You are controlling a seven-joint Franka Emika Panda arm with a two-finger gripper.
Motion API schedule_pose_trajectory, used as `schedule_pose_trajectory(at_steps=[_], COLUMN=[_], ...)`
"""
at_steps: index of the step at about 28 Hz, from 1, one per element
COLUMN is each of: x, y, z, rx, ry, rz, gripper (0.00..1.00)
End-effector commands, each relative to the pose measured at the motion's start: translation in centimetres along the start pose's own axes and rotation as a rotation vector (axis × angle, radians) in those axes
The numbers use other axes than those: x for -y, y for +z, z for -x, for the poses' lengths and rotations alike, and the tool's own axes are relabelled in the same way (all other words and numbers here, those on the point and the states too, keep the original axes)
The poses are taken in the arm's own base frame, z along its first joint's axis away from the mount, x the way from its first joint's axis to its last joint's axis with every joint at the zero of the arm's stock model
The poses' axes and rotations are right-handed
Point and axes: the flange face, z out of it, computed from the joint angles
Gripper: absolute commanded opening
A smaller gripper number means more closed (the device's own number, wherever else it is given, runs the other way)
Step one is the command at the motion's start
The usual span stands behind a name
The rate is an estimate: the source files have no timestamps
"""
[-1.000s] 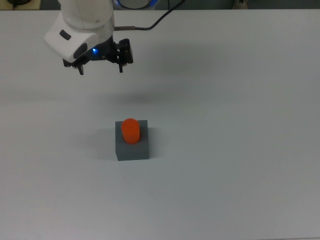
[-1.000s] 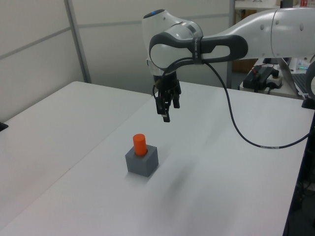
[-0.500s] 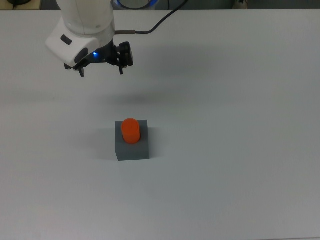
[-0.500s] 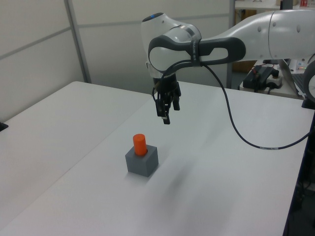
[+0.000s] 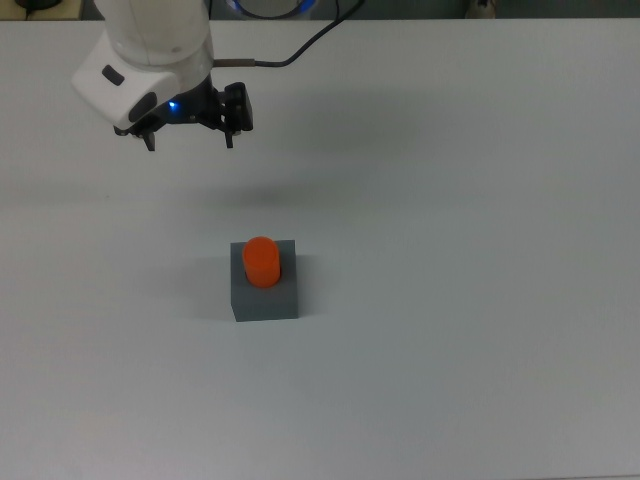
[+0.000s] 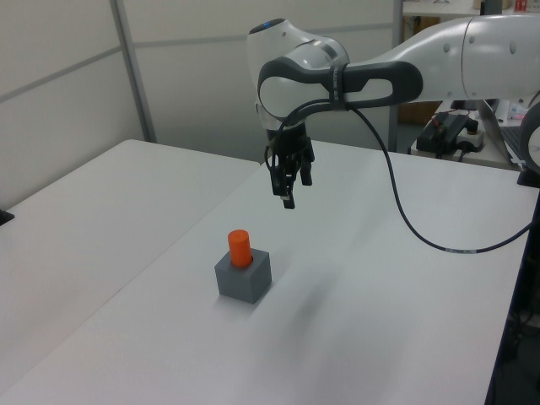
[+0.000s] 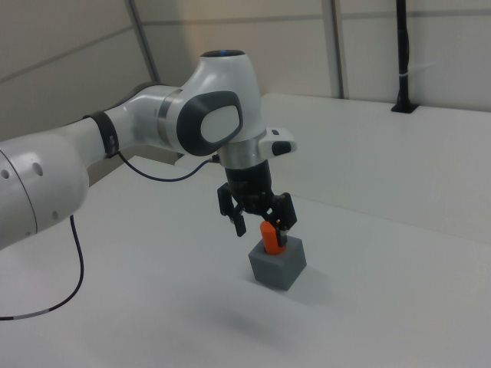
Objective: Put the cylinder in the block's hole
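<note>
The cylinder is short, bright orange and smooth, with a flat top. It stands upright in the hole in the middle of the block's top face, its lower part sunk inside and its upper part sticking up above the block. The block is a dark grey cube, wider than the cylinder, resting flat on the white counter near the middle of the top view. In the left view the cylinder rises clear of the block; in the right view the cylinder is partly hidden and the block shows below it.
</note>
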Motion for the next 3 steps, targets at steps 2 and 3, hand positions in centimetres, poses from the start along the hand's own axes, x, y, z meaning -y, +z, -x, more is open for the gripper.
schedule_pose_trajectory(at_steps=[2,3], x=[-0.11,-0.11], y=[-0.4,-0.31], z=[0.25,0.22], rx=[-0.022,-0.021], ry=[-0.006,-0.006], rz=[-0.012,-0.012], gripper=[1.0,1.0])
